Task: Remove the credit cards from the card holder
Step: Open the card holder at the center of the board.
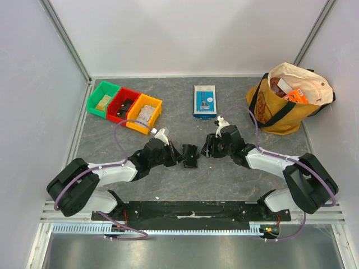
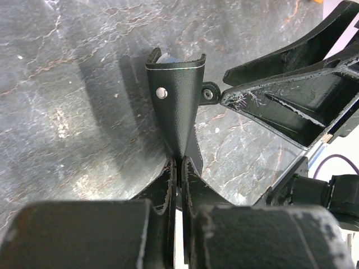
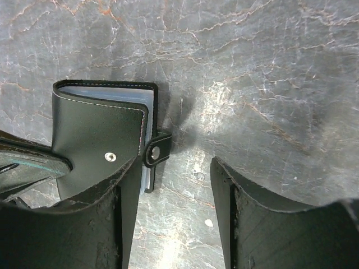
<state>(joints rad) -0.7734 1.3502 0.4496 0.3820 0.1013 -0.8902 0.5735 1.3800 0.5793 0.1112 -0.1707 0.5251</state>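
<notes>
A grey marbled table (image 1: 224, 179) sits inside white walls. A yellow bag (image 1: 280, 106) stands at 2 o'clock, three coloured bins (image 1: 124, 105) at 10 and a blue-and-white box (image 1: 205, 101) at 12. Both arms reach in to the middle.

The left gripper (image 2: 178, 168) is clenched on the near edge of the holder (image 2: 176, 101), which sits dead centre with its cover bowed outward. The right gripper (image 3: 175, 168) is released, jaws apart. One finger is just beside the holder's strap side and the other is over bare table. The strap (image 3: 155, 151) hangs off its stud (image 3: 111, 157), so the clasp looks undone. I can see only the pale blue pocket edges (image 3: 112, 91), no cards.

To do this well, I'd say the right jaws should shift toward 9 o'clock and close on the loose cover near the strap alone, not the whole stack. They can then peel it away while the left holds firm.
</notes>
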